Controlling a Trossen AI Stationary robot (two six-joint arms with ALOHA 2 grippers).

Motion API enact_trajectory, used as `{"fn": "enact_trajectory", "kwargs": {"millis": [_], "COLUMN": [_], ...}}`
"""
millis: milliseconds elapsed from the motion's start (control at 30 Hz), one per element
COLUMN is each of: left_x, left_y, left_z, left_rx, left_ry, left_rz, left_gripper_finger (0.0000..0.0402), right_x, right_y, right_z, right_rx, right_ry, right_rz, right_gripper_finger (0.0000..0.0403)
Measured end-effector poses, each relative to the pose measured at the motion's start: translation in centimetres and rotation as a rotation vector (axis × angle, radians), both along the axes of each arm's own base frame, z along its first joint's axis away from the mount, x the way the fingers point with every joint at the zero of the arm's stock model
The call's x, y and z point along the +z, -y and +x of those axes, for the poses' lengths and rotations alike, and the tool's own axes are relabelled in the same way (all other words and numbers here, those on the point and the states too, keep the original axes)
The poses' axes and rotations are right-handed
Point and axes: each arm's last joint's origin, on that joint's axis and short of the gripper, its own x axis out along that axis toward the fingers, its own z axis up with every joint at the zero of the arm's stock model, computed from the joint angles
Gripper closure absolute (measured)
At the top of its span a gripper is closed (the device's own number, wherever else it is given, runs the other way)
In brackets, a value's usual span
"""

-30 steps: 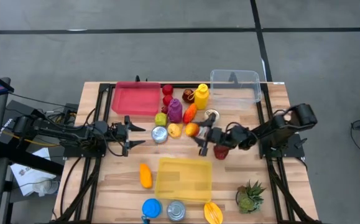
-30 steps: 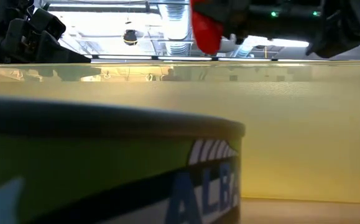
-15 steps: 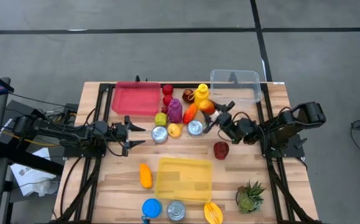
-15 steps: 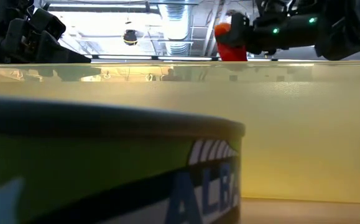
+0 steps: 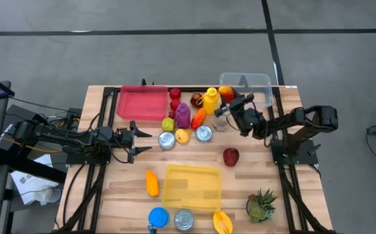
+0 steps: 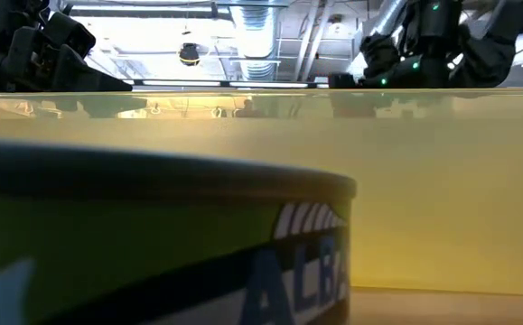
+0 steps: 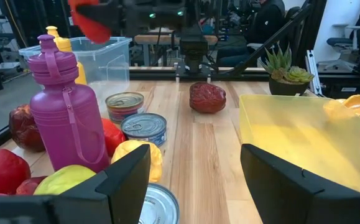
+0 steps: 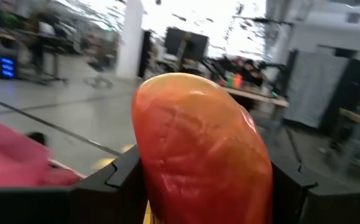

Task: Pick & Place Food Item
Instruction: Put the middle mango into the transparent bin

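Observation:
An orange-red fruit (image 5: 226, 93) hangs above the left part of the clear container (image 5: 246, 89) at the table's far right. My right gripper (image 5: 228, 99) is shut on it. In the right wrist view the fruit (image 8: 201, 143) fills the gap between the two fingers. In the left wrist view it shows high over the container (image 7: 87, 17). My left gripper (image 5: 143, 142) waits open at the table's left, level, with nothing between its fingers (image 7: 127, 180). My right gripper pinches the orange-red fruit by two opposite sides (image 8: 148, 155) between its two fingers (image 8: 120, 177). The fingers lie about level and come from the table's right side, slanting toward the far left. The fruit is lifted clear of the table.
A red tray (image 5: 140, 103) lies at the far left and a yellow tray (image 5: 191, 186) near the front. A purple bottle (image 5: 183, 116), a yellow bottle (image 5: 210, 101), cans and fruit crowd the middle. A dark red item (image 5: 230, 156) and a potted plant (image 5: 260, 205) are at the right.
My right gripper has carried the orange-red fruit from the table's middle toward the far edge and the clear container, swinging round as it went. The fruit stays pinched and clear of the table. A can that the gripper covered now shows beside the yellow fruit.

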Motion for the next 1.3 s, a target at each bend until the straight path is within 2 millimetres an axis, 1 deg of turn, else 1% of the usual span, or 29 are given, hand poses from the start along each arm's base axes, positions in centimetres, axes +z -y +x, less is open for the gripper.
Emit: {"fn": "enact_trajectory", "kwargs": {"millis": [100,200,367,500,667,833,967,1167,1300], "left_x": [0.0,0.0,0.0,0.0,0.0,0.0,0.0,0.0,0.0], "left_y": [0.0,0.0,0.0,0.0,0.0,0.0,0.0,0.0,0.0], "left_z": [0.0,0.0,0.0,0.0,0.0,0.0,0.0,0.0,0.0], "left_rx": [0.0,0.001,0.001,0.0,0.0,0.0,0.0,0.001,0.001], "left_ry": [0.0,0.0,0.0,0.0,-0.001,0.0,-0.001,0.0,0.0], "left_rz": [0.0,0.0,0.0,0.0,0.0,-0.004,-0.004,-0.007,-0.007], "left_gripper_finger": [0.0156,0.0156,0.0156,0.0156,0.0156,0.0156,0.0156,0.0156,0.0156], "right_x": [-0.4,-0.7,-0.8,-0.7,0.5,2.9,4.6,5.6,6.0], "right_y": [1.3,2.3,2.8,3.3,4.4,5.2,6.1,7.7,9.0], "right_z": [-0.4,-0.8,-1.0,-0.6,-0.2,-0.5,-1.1,-2.2,-3.4], "right_rx": [-0.051,-0.087,-0.109,-0.122,-0.13,-0.127,-0.094,-0.052,-0.025], "right_ry": [-0.004,-0.008,-0.025,-0.086,-0.143,-0.172,-0.22,-0.305,-0.348], "right_rz": [0.031,0.047,0.053,0.113,0.23,0.318,0.437,0.579,0.673], "right_gripper_finger": [0.0189,0.0189,0.0189,0.0189,0.0189,0.0189,0.0189,0.0189,0.0189]}}
